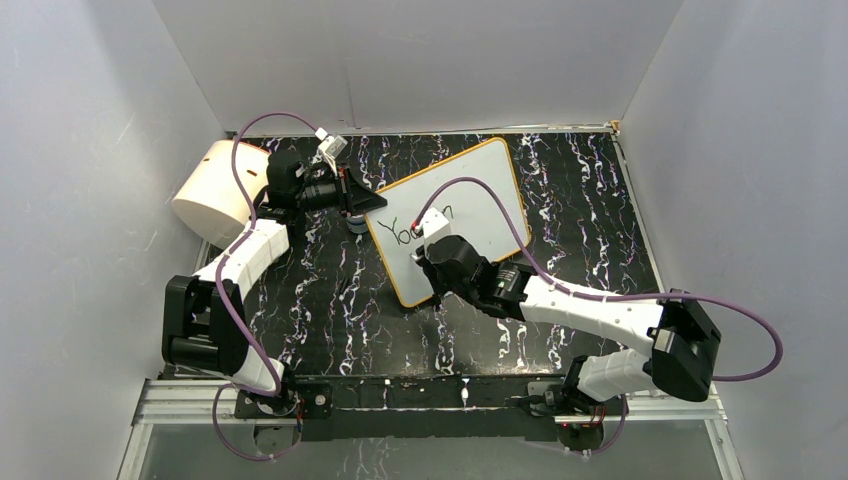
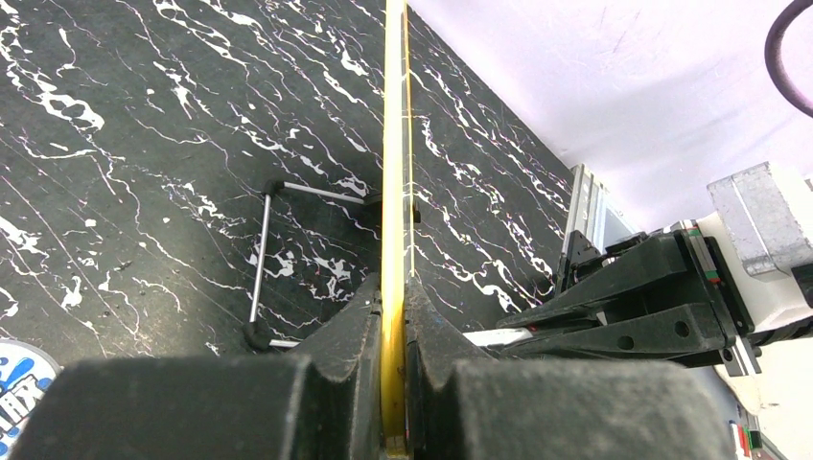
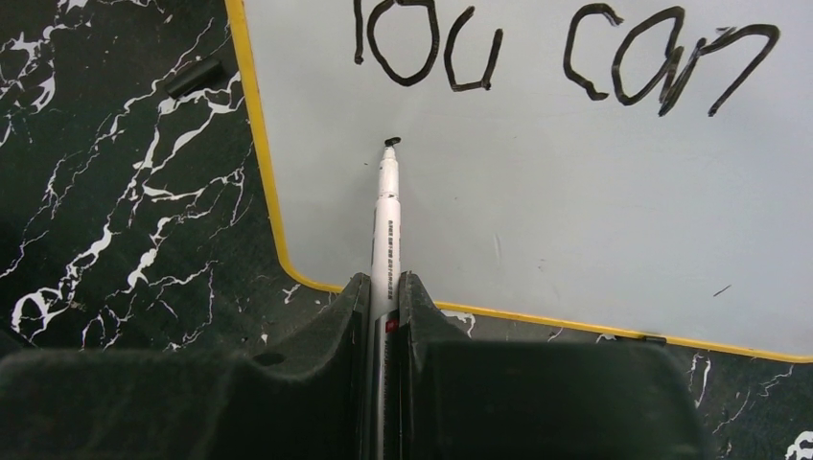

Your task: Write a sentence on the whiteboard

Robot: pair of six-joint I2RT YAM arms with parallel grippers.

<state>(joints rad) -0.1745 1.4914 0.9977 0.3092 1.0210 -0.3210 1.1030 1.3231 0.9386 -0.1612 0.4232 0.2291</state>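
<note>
The whiteboard (image 1: 470, 190) lies tilted on the black marbled table, white with a yellow rim. Black lettering (image 3: 566, 57) reads "You can" on one line; a short mark sits under it by the pen tip. My left gripper (image 2: 393, 316) is shut on the board's yellow edge (image 2: 393, 144) at its far left corner (image 1: 372, 205). My right gripper (image 3: 386, 287) is shut on a white marker (image 3: 387, 230), its black tip touching or just above the board below "You". In the top view the right gripper (image 1: 440, 262) hovers over the board's lower left part.
A big cream cylinder (image 1: 215, 192) lies at the far left by the wall. A thin metal wire stand (image 2: 261, 264) lies on the table under the board. A small black cap-like piece (image 3: 192, 77) lies left of the board. White walls enclose the table.
</note>
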